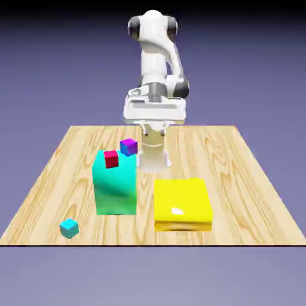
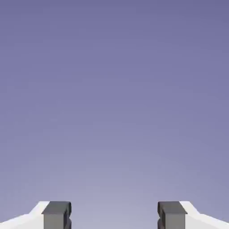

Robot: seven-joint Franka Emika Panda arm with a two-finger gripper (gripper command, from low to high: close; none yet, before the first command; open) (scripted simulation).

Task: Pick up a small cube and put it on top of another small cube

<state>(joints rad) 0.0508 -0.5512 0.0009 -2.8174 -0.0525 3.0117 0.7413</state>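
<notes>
Blue-violet backdrop is spreading behind a light wood-grained tabletop, and the same blue-violet is filling the hand view between and above the fingertips. The two-finger gripper is standing open, its fingers spread wide and holding nothing, beneath the white Franka Panda arm. Toward the exterior view's left, a small violet cube is showing just beside the arm's base, overlapping the upper right corner of a tall teal-green block. A small crimson cube is showing against that block's upper part; whether either cube is touching it, I cannot tell. On the exterior view's right of the teal-green block, a large glossy yellow block is lying nearer the camera than the gripper. Farther out, a small cyan cube is sitting near the tabletop's front edge, toward the exterior view's left, well apart from the gripper
</notes>
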